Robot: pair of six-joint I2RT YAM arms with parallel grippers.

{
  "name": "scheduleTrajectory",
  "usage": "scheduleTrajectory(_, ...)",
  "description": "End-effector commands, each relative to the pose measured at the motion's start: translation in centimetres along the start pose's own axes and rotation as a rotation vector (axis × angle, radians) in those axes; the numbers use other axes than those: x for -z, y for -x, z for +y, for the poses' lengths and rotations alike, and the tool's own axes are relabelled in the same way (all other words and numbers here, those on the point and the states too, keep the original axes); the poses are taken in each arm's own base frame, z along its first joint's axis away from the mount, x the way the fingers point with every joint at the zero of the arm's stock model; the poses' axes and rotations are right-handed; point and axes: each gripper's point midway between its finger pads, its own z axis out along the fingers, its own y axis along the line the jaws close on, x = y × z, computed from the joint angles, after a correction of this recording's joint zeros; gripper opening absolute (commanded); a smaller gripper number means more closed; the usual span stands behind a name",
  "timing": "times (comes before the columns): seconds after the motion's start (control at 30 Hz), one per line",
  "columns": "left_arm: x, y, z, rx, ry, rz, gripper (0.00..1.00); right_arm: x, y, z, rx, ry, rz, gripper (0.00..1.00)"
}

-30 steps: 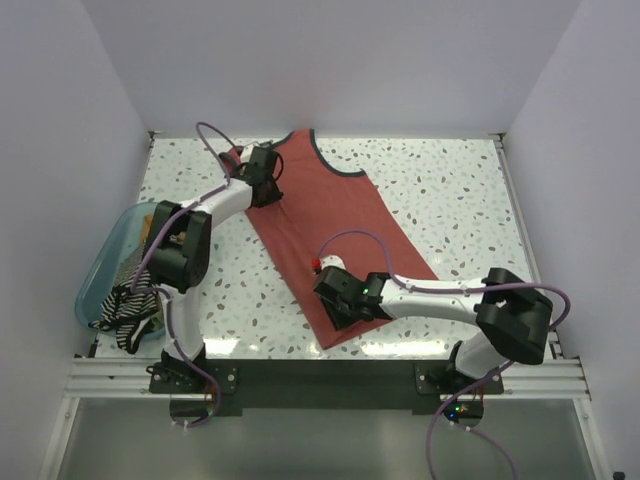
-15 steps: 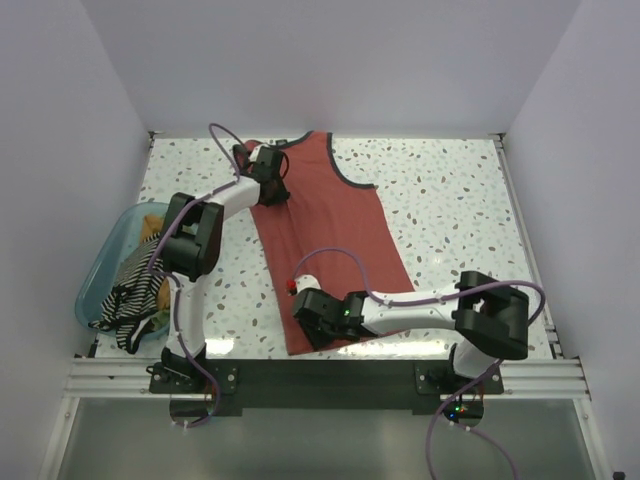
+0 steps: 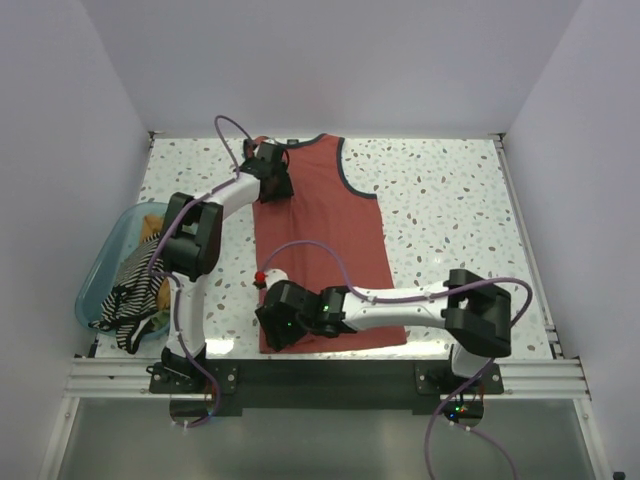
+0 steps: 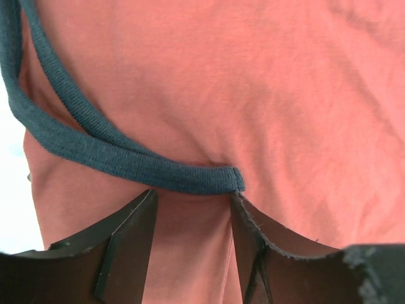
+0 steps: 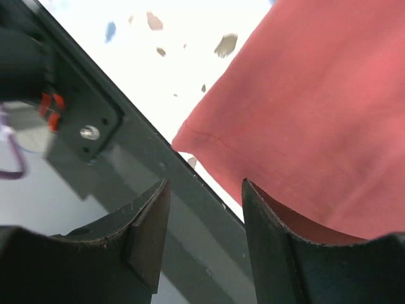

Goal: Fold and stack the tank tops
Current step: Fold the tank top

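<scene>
So the soft rust-red cloth tank top with dark navy trim (image 3: 320, 230) was lying flat on the white speckled table (image 3: 450, 200). It was doubled along the left, straps at the far edge and hem right down at the near edge, pretty square to us. The left side was already folded in as far as we could see.

The left gripper (image 4: 192, 202) sat low over the far-left shoulder. Its jaws were apart, the navy strap end (image 4: 95, 155) was just ahead of the fingertips, and bare cloth showed in the gap, so nothing was pinched. The right gripper (image 5: 205, 187) was reached across to the near-left hem corner (image 5: 190, 136). Its jaws were also standing apart, with one finger over the cloth and the other over the black metal rail (image 5: 120, 152) at the table's edge. It wasn't holding anything either.

Off to the left, the translucent teal plastic bin (image 3: 100, 262) held a black-and-white striped top (image 3: 130, 305) hanging over its rim and some mustard-orange cloth (image 3: 150, 228).

Our read was that the first fold was done and the second fold was next. Both hands were already parked on the left edge, so we figured they'd need to pinch strap and hem corner together. Then they'd lift just enough and carry that edge over to the right side evenly. The hem sat so close to the rail that grabbing both layers of it looked fiddly.
</scene>
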Motion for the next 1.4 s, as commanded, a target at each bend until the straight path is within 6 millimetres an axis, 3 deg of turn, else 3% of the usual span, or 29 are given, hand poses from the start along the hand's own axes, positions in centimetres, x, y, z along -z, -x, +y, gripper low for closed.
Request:
scheduleTrajectory(0.0,4.5,6.0,-3.0,-0.013,-0.112,-0.135,0.56,5.2,4.4,-0.1,-0.046,0.002,-0.151,0.52)
scheduleTrajectory(0.17,6.0,6.5,-3.3,0.029,-0.128,-0.145,0.56,6.0,2.4,-4.7,-0.081,-0.163,-0.111,0.5)
scheduleTrajectory(0.3,6.0,6.4,-3.3,0.036,-0.129,-0.141,0.56,5.2,0.2,-6.6,-0.116,-0.226,-0.057,0.4)
scheduleTrajectory(0.47,5.5,5.9,-3.2,0.035,-0.124,-0.125,0.56,4.6,-1.2,-8.3,-0.127,-0.3,-0.032,0.4)
scheduleTrajectory(0.83,5.3,5.3,-2.7,0.03,-0.112,-0.114,0.56,1.9,-2.9,-8.0,-0.157,-0.268,0.028,0.4)
scheduleTrajectory(1.37,4.2,4.1,-2.1,0.028,-0.099,-0.088,0.56,0.7,-3.5,-7.7,-0.171,-0.246,0.05,0.31)
